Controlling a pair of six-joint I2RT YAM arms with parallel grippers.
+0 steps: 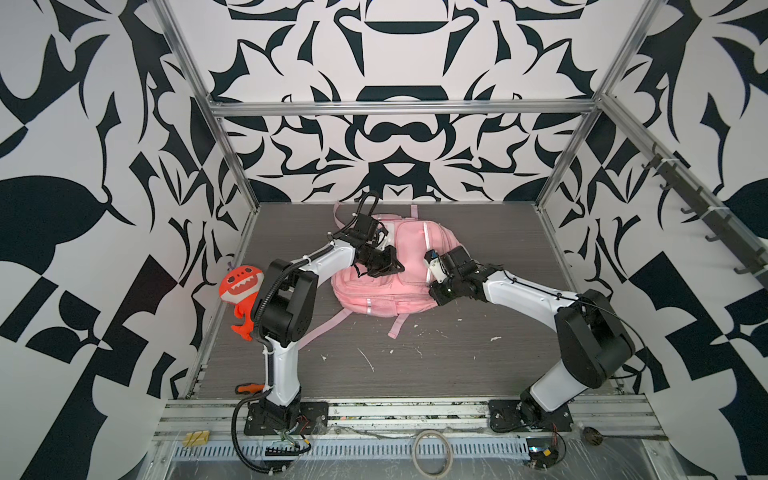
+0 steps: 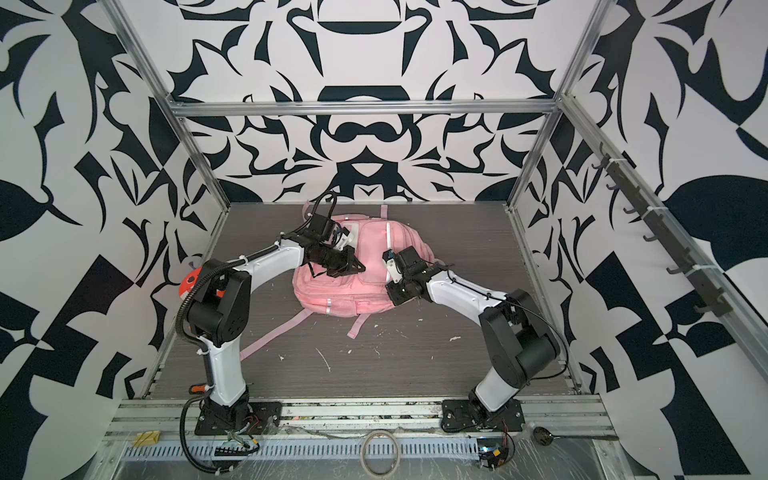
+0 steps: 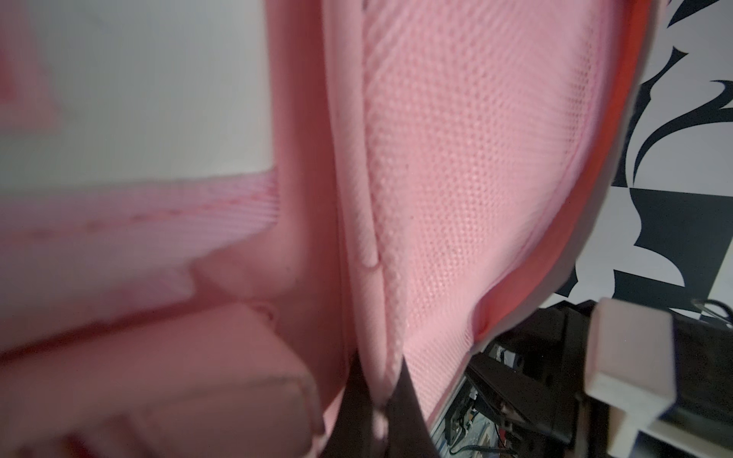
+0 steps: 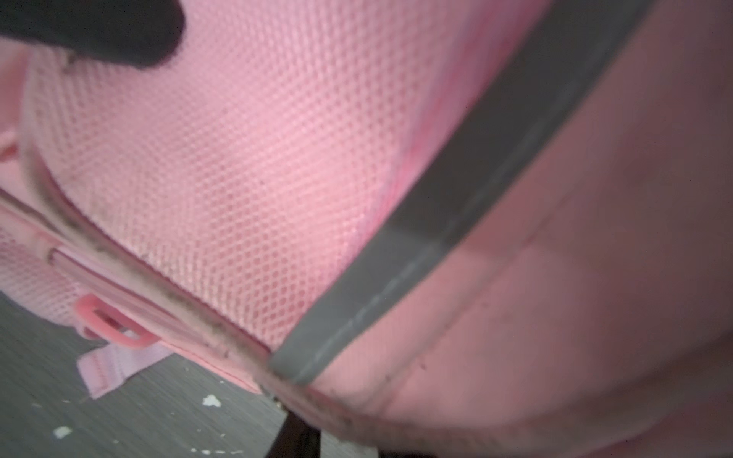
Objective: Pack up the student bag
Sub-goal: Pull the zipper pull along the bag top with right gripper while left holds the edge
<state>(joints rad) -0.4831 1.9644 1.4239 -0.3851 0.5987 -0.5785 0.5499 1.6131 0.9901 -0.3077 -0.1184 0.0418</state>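
Observation:
The student bag (image 1: 411, 253) (image 2: 374, 249) is a pink backpack lying flat at the back middle of the grey table, straps trailing toward the front. My left gripper (image 1: 395, 266) (image 2: 357, 267) rests on its left upper part. In the left wrist view the dark fingers (image 3: 404, 416) pinch a fold of pink mesh (image 3: 456, 178), so the left gripper (image 3: 380, 420) is shut on the bag. My right gripper (image 1: 436, 291) (image 2: 392, 291) sits at the bag's right front edge. In the right wrist view the right gripper (image 4: 349, 440) is closing round the dirty edge seam, beside a grey reflective strip (image 4: 456, 190).
An orange-red toothy plush toy (image 1: 241, 291) (image 2: 189, 282) leans by the left frame behind the left arm. A pink strap end (image 1: 397, 328) lies in front of the bag. White crumbs (image 1: 365, 357) dot the table. A tape ring (image 1: 432, 453) lies on the front rail.

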